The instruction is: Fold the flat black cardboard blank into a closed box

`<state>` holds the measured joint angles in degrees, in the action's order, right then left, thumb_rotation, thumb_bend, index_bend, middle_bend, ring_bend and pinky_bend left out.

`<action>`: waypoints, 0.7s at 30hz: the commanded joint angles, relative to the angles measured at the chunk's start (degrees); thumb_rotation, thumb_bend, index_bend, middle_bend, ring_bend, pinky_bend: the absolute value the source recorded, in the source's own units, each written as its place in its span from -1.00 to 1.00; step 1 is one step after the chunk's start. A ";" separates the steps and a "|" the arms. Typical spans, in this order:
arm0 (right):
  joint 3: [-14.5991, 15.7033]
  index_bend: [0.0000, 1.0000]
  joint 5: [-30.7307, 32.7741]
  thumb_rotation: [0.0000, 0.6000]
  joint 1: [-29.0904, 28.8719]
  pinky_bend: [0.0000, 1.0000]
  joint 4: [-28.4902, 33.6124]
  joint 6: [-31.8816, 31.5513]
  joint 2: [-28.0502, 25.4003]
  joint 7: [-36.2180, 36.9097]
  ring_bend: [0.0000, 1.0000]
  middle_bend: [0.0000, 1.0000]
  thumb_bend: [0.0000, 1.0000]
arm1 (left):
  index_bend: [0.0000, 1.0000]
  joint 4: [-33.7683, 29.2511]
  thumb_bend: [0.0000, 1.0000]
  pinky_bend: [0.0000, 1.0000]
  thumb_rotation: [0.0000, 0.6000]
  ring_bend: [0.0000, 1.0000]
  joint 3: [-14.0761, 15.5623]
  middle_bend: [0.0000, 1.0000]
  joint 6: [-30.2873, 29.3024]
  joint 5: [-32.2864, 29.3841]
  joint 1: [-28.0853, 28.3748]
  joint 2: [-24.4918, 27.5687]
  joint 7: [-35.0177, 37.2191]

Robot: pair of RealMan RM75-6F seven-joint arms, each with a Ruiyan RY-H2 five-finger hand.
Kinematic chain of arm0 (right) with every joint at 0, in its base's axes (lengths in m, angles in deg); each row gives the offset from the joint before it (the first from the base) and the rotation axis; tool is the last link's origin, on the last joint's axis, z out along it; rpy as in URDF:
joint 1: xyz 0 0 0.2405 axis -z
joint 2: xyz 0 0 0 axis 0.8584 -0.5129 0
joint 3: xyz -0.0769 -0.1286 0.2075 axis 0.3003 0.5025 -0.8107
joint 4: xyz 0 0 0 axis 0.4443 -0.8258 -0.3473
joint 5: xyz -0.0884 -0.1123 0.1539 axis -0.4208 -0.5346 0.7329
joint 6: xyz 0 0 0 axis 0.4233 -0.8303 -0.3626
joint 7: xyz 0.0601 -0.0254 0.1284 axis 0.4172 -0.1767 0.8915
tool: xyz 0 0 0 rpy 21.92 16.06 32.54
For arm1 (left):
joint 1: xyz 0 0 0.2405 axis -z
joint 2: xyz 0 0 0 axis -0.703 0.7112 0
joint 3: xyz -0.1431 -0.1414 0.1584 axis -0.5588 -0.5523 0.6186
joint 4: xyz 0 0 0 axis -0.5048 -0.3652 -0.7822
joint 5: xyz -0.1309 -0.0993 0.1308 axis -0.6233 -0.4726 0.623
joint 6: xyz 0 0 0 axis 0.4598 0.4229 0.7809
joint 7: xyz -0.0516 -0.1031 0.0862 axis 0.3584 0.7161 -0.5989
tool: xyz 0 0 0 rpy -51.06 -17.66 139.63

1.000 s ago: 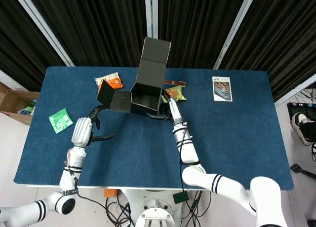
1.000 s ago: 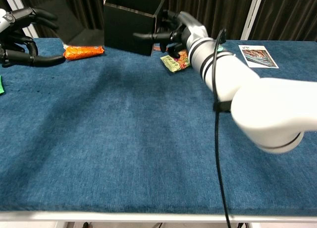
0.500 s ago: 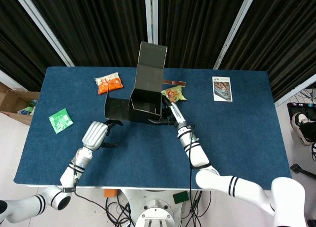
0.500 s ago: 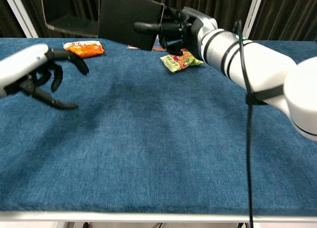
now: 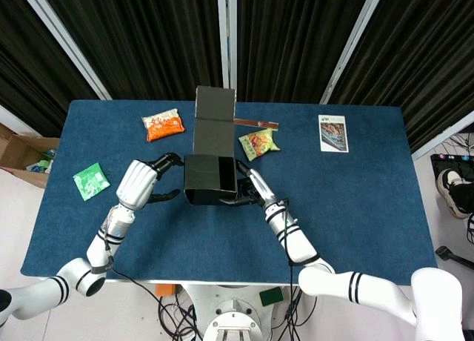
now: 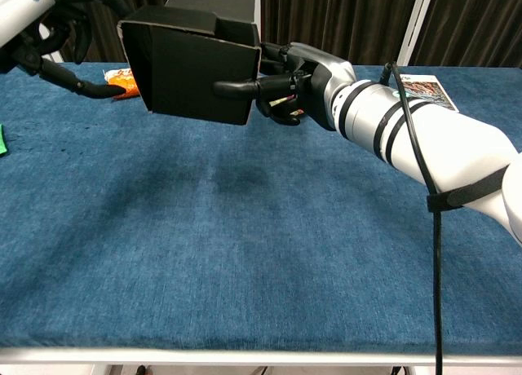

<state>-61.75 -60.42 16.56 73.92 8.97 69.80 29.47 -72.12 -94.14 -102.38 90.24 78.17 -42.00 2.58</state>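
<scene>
**Box held up by right hand, left coming in to work the side**

The black cardboard box was mostly formed and sat lifted off the blue table, near the middle, w/ its tall lid flap standing up at the back. The right hand gripped the box's right wall: in the chest view a finger lay along the front face while the rest wrapped the corner, so clamped on the box. The left hand hovered just beside the box's left side, fingers spread & curled, holding nothing; whether any fingertip touched the cardboard couldn't be told.

Judgement on doing this step well: right hand should keep a steady grip w/o crushing the thin wall, holding the open mouth square. Left hand needs to press the side flap inward flat before the lid comes down, else the lid won't tuck. Best lower the box to the table first for support. Snack packets nearby, orange and yellow-green, sat close to the lid's swing, so watch them. The green packet and the card were well apart.
</scene>
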 commanded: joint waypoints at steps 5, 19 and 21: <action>0.65 -0.27 -0.52 1.00 -0.25 1.00 0.12 0.29 -0.33 0.24 0.49 -0.05 -0.36 | -0.46 -0.37 -0.82 0.86 1.00 0.37 0.27 -0.48 -0.28 1.06 1.36 0.77 -0.54; 1.47 -0.27 -0.67 1.00 -0.87 1.00 -0.37 0.50 -0.36 0.17 0.49 -0.05 -0.36 | -0.37 0.13 -0.87 0.86 1.00 0.38 1.11 -0.43 -1.20 2.44 3.22 0.68 0.46; 1.57 -0.27 -0.76 1.00 -1.02 1.00 -0.44 0.50 -0.26 0.08 0.49 -0.05 -0.36 | -0.33 0.26 -0.88 0.86 1.00 0.38 1.35 -0.40 -0.98 2.71 3.62 0.77 0.57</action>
<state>-60.19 -61.16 15.56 73.49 9.48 69.52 29.57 -71.91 -92.86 -103.43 92.87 81.70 -41.26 3.13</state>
